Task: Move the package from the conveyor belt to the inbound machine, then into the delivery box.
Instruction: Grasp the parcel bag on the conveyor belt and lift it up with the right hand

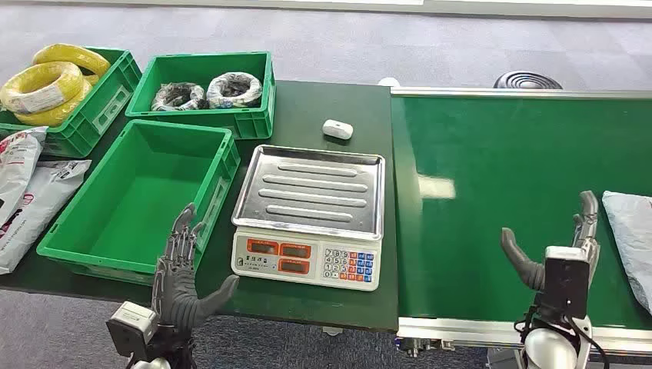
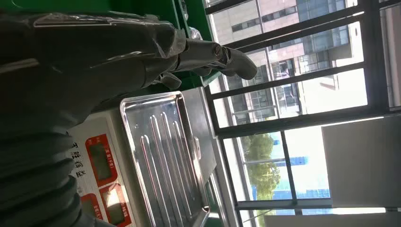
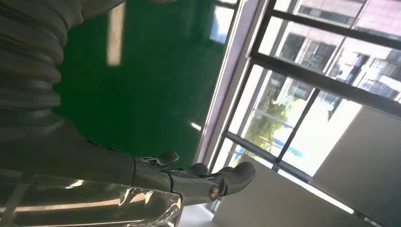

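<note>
A grey plastic package (image 1: 632,240) lies on the green conveyor belt (image 1: 492,192) at the right edge of the head view, partly cut off. My right hand (image 1: 563,250) hovers over the belt just left of the package, fingers spread and empty; the right wrist view shows its thumb (image 3: 208,182) over the green belt (image 3: 146,80). My left hand (image 1: 183,269) is raised at the table's front edge, empty, between the empty green box (image 1: 138,196) and the scale (image 1: 311,211). The scale's steel tray (image 2: 165,156) lies beyond the thumb (image 2: 222,56) in the left wrist view.
A green crate of yellow coiled cable (image 1: 58,84) and a crate of dark and white coils (image 1: 206,91) stand at the back left. White bags (image 1: 23,192) lie at the left table edge. A small white device (image 1: 337,128) sits behind the scale.
</note>
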You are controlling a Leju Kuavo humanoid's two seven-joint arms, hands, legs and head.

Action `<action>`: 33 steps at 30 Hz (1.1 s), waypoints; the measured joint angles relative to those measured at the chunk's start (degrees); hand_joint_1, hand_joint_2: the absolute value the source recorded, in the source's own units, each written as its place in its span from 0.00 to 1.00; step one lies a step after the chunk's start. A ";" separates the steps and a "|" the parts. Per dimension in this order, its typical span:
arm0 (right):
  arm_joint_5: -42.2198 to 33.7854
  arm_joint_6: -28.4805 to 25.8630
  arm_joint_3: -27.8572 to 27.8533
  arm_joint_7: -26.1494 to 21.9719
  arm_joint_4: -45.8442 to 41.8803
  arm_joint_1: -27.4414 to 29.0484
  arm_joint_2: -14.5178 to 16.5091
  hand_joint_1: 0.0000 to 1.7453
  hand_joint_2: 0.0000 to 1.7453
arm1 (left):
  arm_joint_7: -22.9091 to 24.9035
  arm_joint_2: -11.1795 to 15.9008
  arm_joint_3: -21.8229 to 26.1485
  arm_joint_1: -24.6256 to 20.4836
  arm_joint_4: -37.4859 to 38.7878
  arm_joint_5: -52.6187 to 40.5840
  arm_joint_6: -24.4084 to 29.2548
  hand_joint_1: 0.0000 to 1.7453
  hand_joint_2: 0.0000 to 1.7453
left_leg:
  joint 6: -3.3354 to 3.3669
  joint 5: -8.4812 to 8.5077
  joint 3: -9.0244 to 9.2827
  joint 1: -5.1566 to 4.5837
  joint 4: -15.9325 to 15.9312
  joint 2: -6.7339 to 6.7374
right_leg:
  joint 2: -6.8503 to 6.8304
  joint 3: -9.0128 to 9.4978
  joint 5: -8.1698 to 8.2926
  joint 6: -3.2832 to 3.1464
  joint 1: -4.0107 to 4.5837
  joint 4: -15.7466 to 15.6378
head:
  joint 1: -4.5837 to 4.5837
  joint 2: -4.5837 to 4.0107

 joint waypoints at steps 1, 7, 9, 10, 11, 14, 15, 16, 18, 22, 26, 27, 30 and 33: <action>0.84 -0.43 -0.30 0.39 0.86 -0.90 -0.52 0.00 1.00 | -0.01 0.04 -0.15 -0.20 0.06 0.19 0.10 0.00 1.00 | 0.00 0.01 0.00 0.00 0.00 0.00 | 0.00 0.00 0.00 0.00 0.00 0.00 | 0.00 0.00; 10.48 -4.76 -2.60 5.18 12.00 -10.88 -5.89 0.00 1.00 | -0.02 0.48 -1.10 -2.15 0.60 1.36 1.00 0.00 1.00 | 0.02 0.04 0.02 0.00 0.01 0.00 | 0.00 0.02 0.06 0.01 0.00 0.01 | -0.01 0.01; 13.31 -5.94 -2.99 6.51 16.26 -14.09 -7.49 0.00 1.00 | -0.02 0.60 -1.24 -2.47 0.65 1.46 1.30 0.00 1.00 | 0.02 0.04 0.02 0.00 0.01 -0.01 | 0.00 0.02 0.06 0.01 0.00 0.01 | -0.01 0.01; 14.50 -6.45 -3.13 7.14 18.26 -15.51 -8.20 0.00 1.00 | -0.03 0.66 -1.28 -2.53 0.66 1.46 1.38 0.00 1.00 | 0.02 0.04 0.02 0.00 0.02 -0.01 | 0.00 0.02 0.06 0.01 0.00 0.01 | 0.00 0.01; 15.55 -6.92 -3.23 7.79 20.14 -16.81 -8.83 0.00 1.00 | -0.03 0.72 -1.31 -2.56 0.66 1.47 1.42 0.00 1.00 | 0.02 0.04 0.01 0.00 0.02 -0.01 | -0.01 0.02 0.06 0.01 0.00 0.01 | -0.01 0.01; 18.61 -8.28 -3.37 9.90 24.94 -19.85 -10.43 0.00 1.00 | -0.03 0.84 -1.31 -2.58 0.66 1.48 1.49 0.00 1.00 | 0.01 0.04 0.00 0.00 0.02 -0.01 | -0.02 0.01 0.06 0.02 0.00 0.01 | -0.02 0.01; 19.69 -8.79 -3.38 10.67 26.46 -20.69 -10.93 0.00 1.00 | -0.03 0.86 -1.31 -2.58 0.66 1.48 1.51 0.00 1.00 | 0.01 0.04 0.00 0.00 0.02 -0.02 | -0.02 0.01 0.05 0.02 0.00 0.01 | -0.02 0.01; 20.69 -9.34 -3.38 11.37 27.91 -21.47 -11.42 0.00 1.00 | -0.03 0.87 -1.31 -2.58 0.66 1.48 1.54 0.00 1.00 | 0.01 0.04 -0.01 0.00 0.02 -0.03 | -0.02 0.01 0.05 0.02 0.00 0.01 | -0.02 0.01; 22.83 -10.71 -3.39 13.03 30.78 -22.87 -12.37 0.00 1.00 | -0.03 0.90 -1.31 -2.58 0.66 1.48 1.63 0.00 1.00 | 0.02 0.04 -0.01 0.00 0.02 -0.04 | -0.02 0.00 0.05 0.02 0.00 0.01 | -0.02 0.01; 29.28 -14.04 -3.40 19.17 35.98 -24.96 -14.03 0.00 1.00 | -0.02 0.98 -1.31 -2.58 0.71 1.49 2.27 0.00 1.00 | 0.02 0.04 -0.01 0.00 0.02 -0.06 | -0.03 0.01 0.05 0.02 0.00 0.01 | -0.01 0.01; 33.42 -14.19 -3.64 24.53 41.22 -26.66 -15.80 0.00 1.00 | -0.01 1.12 -1.33 -2.57 0.79 1.56 2.67 0.00 1.00 | 0.02 0.04 -0.01 0.00 0.02 -0.08 | -0.04 0.01 0.06 0.02 0.00 0.01 | -0.02 0.01; 34.25 -13.89 -3.78 25.99 42.58 -27.07 -16.30 0.00 1.00 | -0.01 1.15 -1.33 -2.56 0.79 1.56 2.73 0.00 1.00 | 0.02 0.04 -0.01 0.00 0.02 -0.09 | -0.05 0.01 0.06 0.02 0.00 0.01 | -0.02 0.01; 36.94 -12.39 -4.24 31.08 46.70 -28.25 -17.95 0.00 1.00 | -0.01 1.22 -1.34 -2.47 0.79 1.56 2.97 0.00 1.00 | 0.02 0.04 -0.01 0.00 0.03 -0.11 | -0.06 0.01 0.06 0.02 0.00 0.01 | -0.02 0.01; 39.19 -10.42 -4.88 36.39 50.39 -28.72 -19.51 0.00 1.00 | -0.01 1.26 -1.33 -2.25 0.79 1.56 3.25 0.00 1.00 | 0.02 0.03 -0.03 0.00 0.03 -0.13 | -0.09 0.01 0.05 0.02 0.00 0.00 | -0.02 0.01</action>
